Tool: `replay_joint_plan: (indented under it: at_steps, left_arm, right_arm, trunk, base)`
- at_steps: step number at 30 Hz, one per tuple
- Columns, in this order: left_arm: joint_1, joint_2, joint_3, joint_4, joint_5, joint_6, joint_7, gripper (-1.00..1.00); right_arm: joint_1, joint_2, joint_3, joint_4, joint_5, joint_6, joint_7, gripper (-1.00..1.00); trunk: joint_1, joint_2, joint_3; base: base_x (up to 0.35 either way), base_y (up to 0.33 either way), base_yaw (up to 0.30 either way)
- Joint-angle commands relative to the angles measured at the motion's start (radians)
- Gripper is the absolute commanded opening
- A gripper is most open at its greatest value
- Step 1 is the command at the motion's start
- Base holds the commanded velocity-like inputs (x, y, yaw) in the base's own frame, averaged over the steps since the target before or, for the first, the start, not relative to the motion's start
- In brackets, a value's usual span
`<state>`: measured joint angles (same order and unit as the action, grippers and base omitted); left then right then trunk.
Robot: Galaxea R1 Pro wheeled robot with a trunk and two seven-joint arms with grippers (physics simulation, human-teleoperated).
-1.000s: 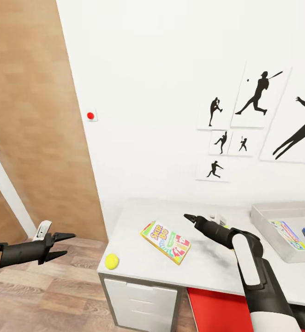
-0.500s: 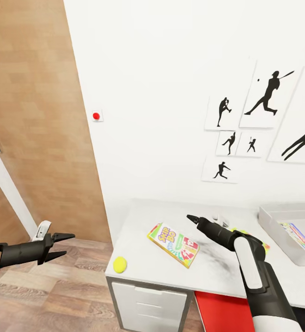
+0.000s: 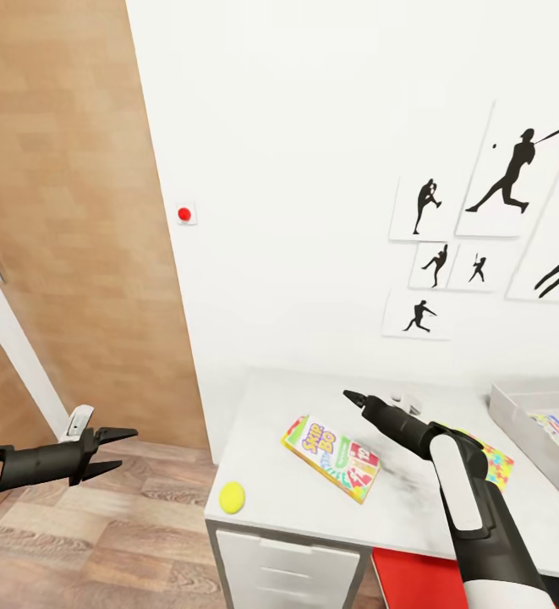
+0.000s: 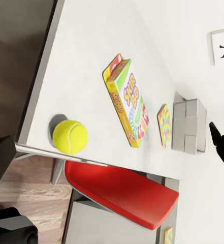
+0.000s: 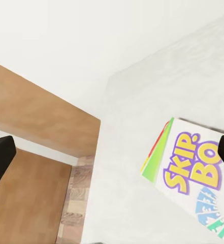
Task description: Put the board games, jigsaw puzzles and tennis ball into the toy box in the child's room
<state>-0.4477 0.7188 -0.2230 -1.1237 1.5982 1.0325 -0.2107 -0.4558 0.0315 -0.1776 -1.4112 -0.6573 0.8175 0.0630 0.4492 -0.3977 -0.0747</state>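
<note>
- On the table, toward 6 o'clock in the head view: a white-green-yellow board game lying flat, lid up, near the middle of the pale top.
- At 7 o'clock from that box: a tennis ball, resting close to the table's front corner, apart from the box.
- Behind the right forearm at 3 o'clock: a jigsaw puzzle, partly hidden, flat on the top.
- At the right edge: a grey toy box with printed boxes already lying inside; number and kind too cut off to tell.
- Right gripper hovering above the table just past the board game, touching nothing; jaws wide open, holding nothing.
- Left gripper out over the wood floor at 9 o'clock, well apart from the table, fingers spread, empty.
- Judged partly done: some toys in the toy box; board game, tennis ball and at least one jigsaw puzzle left outside.
- Likely next: a grasp on the board game or the ball.
</note>
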Motion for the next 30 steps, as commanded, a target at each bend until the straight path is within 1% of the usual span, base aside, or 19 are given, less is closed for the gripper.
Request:
replay_joint_plan:
  at_steps: [1,7,14,19,23,30]
  left_arm:
    - [-0.002,0.001,-0.002,0.001,-0.007,0.000,-0.010,1.00]
    - [-0.001,0.001,-0.002,0.001,-0.009,0.000,-0.010,1.00]
    - [-0.002,0.001,-0.002,0.001,-0.014,0.000,-0.010,1.00]
    - [-0.002,0.001,-0.002,0.001,-0.014,0.000,-0.010,1.00]
    - [-0.002,0.001,-0.002,0.001,-0.014,0.000,-0.010,1.00]
    - [-0.002,0.002,-0.002,0.001,-0.015,0.000,-0.010,1.00]
  right_arm:
    - [-0.001,0.001,-0.004,0.001,0.004,0.004,0.008,1.00]
    - [-0.001,0.000,-0.005,0.007,0.005,-0.001,0.010,1.00]
    - [-0.001,-0.001,-0.008,0.010,0.008,-0.001,0.011,1.00]
    - [0.000,-0.001,-0.008,0.010,0.008,-0.001,0.011,1.00]
    - [0.000,-0.001,-0.008,0.010,0.009,-0.002,0.011,1.00]
    - [0.000,-0.001,-0.008,0.011,0.010,-0.003,0.011,1.00]
  trunk:
    - [0.001,-0.002,-0.002]
    - [0.001,-0.002,-0.002]
    - [0.001,-0.002,-0.002]
    - [0.001,-0.002,-0.002]
    - [0.001,-0.002,-0.004]
    - [0.001,-0.002,-0.008]
  base:
    - [0.023,0.027,0.000]
    - [0.009,0.072,0.000]
    - [0.011,0.219,0.000]
    - [0.085,0.224,-0.007]
    - [0.162,0.216,-0.151]
    - [0.222,0.180,-0.235]
